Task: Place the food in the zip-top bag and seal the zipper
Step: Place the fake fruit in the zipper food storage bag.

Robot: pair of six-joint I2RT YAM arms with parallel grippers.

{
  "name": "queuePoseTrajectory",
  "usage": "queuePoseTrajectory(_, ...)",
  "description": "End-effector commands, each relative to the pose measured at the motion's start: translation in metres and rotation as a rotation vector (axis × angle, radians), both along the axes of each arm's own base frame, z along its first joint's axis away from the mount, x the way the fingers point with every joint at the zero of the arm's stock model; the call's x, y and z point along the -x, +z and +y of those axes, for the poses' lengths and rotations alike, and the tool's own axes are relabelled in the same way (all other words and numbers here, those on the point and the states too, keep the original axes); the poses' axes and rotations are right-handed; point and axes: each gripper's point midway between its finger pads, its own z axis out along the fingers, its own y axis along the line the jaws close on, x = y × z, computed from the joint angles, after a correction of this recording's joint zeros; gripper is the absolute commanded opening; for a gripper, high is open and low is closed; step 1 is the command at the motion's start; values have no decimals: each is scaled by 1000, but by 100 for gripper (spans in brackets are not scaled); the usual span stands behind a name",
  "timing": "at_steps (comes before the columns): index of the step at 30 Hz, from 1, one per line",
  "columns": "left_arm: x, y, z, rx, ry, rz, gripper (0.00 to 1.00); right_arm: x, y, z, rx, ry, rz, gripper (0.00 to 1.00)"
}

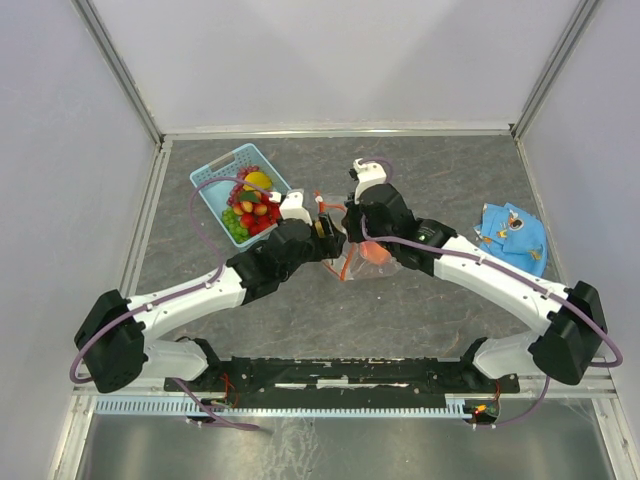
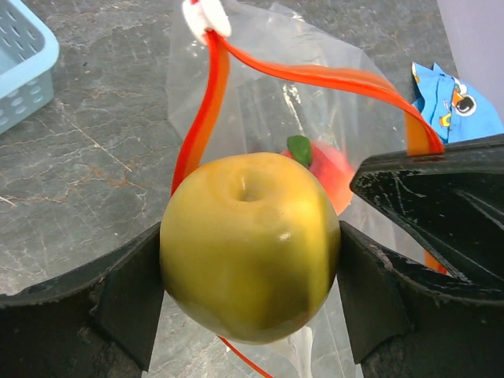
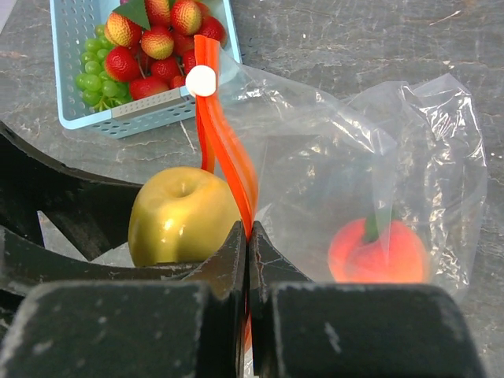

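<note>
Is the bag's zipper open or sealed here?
Open: the zipper strips gape apart, the right pincer pinching one, while the left pincer holds a yellow fruit at the mouth.

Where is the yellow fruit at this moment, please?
In the left wrist view, the yellow fruit fills the centre, held by the left gripper at the open mouth of the zip-top bag, right of the blue basket; a peach lies inside.

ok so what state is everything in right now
left claw: shut on yellow fruit
right claw: shut on zipper
zip-top bag: mouth open, peach inside
zipper: unsealed
basket: holds strawberries and grapes
blue cloth: lying loose, untouched
</note>
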Motion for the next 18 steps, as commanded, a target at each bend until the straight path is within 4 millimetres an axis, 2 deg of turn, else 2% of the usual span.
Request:
queuePoseTrajectory(1, -3, 44, -14, 78, -49, -84, 86, -2, 16, 16, -91, 21, -19, 2)
queuePoseTrajectory(6, -3, 40, -12, 63, -39, -68, 93, -1, 12, 15, -87, 20, -12, 2)
queuePoseTrajectory(15, -3, 38, -3, 42, -3, -56, 94, -2, 8, 15, -84, 15, -9, 2)
queuePoseTrajectory(18, -6, 32, 0, 22, 18, -52, 90, -2, 7, 16, -93, 15, -7, 2)
